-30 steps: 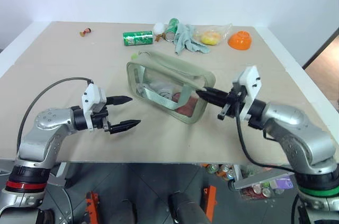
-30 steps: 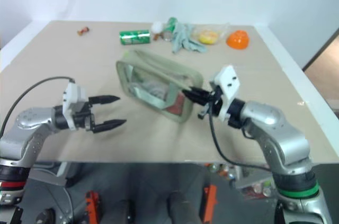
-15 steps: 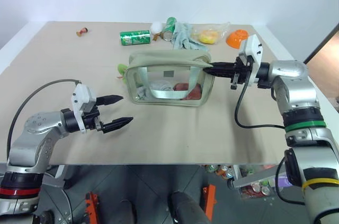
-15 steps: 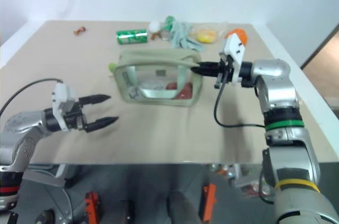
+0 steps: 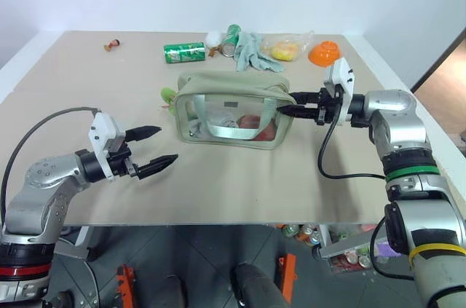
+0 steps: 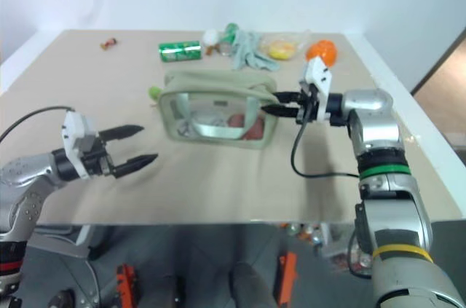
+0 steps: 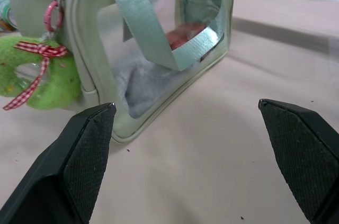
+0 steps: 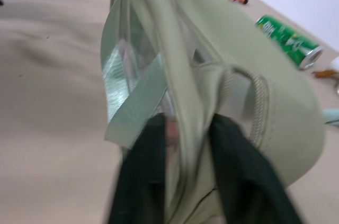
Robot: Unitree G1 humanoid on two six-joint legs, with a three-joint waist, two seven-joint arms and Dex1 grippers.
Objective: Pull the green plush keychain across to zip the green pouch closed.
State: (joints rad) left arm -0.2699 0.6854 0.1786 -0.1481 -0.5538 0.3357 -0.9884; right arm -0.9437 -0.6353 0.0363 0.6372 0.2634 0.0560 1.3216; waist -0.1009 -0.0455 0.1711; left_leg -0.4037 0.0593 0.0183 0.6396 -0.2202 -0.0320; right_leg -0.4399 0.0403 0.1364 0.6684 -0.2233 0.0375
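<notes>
From the head views, the green pouch (image 5: 231, 108) is standing mid-worktop (image 5: 233, 184), the green plush keychain (image 5: 168, 94) lying at its left end. Left end effector (image 5: 149, 149) is hovering spread wide, empty. In the right wrist view, right end effector (image 8: 185, 144) is straddling the pouch's end edge, fingers (image 8: 145, 171) slightly parted.

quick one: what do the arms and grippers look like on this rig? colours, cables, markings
Both arms have silver-grey metal shells with black joints. Each gripper, left and right, has two tapered black fingers on a white block at the wrist. A black cable loops from each wrist back along its arm. The left arm carries a red band near its base; the right arm carries a green band and a yellow one lower down.
</notes>
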